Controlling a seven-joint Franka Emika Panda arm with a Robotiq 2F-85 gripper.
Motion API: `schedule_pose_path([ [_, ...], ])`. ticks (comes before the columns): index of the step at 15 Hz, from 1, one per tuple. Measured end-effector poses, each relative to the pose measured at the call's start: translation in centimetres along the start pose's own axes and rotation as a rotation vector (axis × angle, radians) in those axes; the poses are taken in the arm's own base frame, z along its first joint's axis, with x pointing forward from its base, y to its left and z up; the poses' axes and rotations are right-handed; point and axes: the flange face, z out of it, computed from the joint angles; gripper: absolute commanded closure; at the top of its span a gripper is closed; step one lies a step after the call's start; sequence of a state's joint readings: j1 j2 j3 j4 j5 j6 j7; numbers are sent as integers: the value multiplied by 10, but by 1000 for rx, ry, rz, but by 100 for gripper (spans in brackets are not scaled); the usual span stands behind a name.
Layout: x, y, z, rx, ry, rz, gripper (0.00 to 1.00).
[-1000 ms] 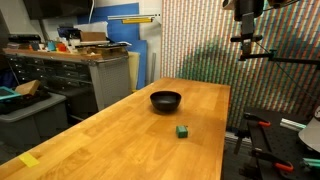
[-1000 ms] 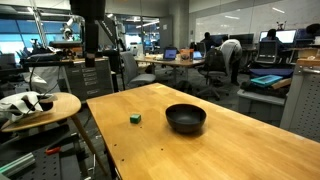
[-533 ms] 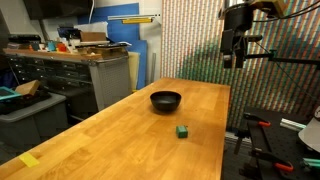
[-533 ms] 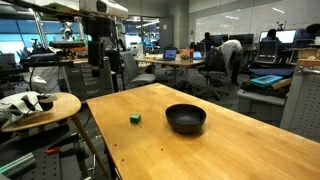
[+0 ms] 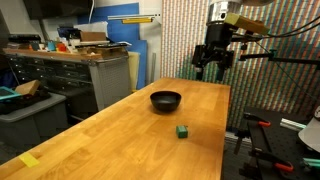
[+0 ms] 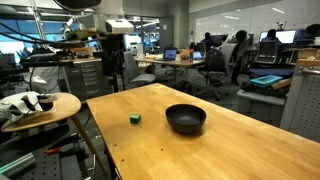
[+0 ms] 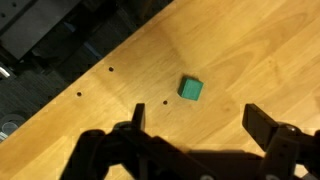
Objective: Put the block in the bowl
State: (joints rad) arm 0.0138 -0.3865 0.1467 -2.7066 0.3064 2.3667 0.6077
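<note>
Wooden surface is seen in both exterior views and fills most of the wrist view. A few small dark holes are seen in it in the wrist view.

Gripper is held high in the air, well above the surface, off past its far edge in an exterior view. In an exterior view it hangs beyond the surface's corner, well apart from both task things. Wrist view: the gripper is seen with fingers spread wide, nothing between them.

Bowl: black, round, shallow, upright on the surface, nothing seen inside it. Also seen in an exterior view.

Block: small green cube, flat on the surface, near the bowl but not touching it. In the wrist view the block is seen beyond the fingertips, roughly centred between them, untouched.
</note>
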Motion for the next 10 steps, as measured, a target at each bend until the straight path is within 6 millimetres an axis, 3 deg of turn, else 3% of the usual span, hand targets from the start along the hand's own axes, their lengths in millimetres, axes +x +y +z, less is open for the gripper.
schedule_pose_path([
  [10,12,-47,91,-90,15,13,0],
])
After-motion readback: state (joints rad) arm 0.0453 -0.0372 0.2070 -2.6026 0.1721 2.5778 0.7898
